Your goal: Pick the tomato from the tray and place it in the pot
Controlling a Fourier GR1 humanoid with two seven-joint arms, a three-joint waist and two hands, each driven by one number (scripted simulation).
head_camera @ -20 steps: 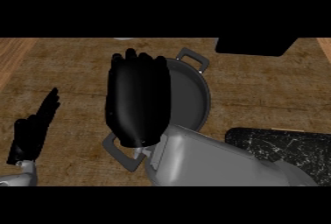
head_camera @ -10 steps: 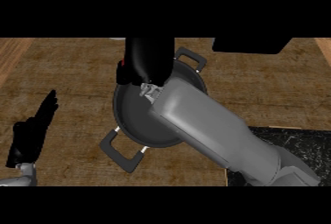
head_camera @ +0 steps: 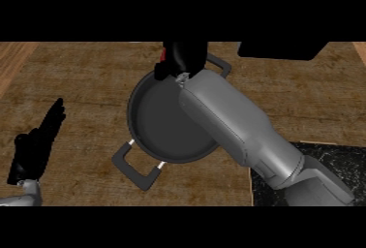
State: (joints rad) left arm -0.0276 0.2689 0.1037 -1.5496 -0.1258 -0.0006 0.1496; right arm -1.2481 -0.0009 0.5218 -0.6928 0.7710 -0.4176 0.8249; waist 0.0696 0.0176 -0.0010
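A dark grey pot (head_camera: 168, 126) with two loop handles stands in the middle of the wooden counter, nothing showing inside it. My right forearm stretches over the pot's right side toward the far edge. My right hand (head_camera: 184, 57) is beyond the pot's far rim, cut off by the view's top. A sliver of red, the tomato (head_camera: 163, 57), shows against that hand's left side; most of it is hidden. My left hand (head_camera: 37, 143) rests open at the left edge, fingers pointing up. The tray cannot be made out for certain.
A black block (head_camera: 277, 50) lies at the top right, beside my right hand. A dark speckled slab (head_camera: 325, 155) covers the lower right corner, under my right arm. Bare wooden counter (head_camera: 85, 82) spreads left of the pot.
My right hand has moved from over the pot to beyond its far rim, uncovering the pot's inside. A sliver of red now shows beside it. The left hand stays put.
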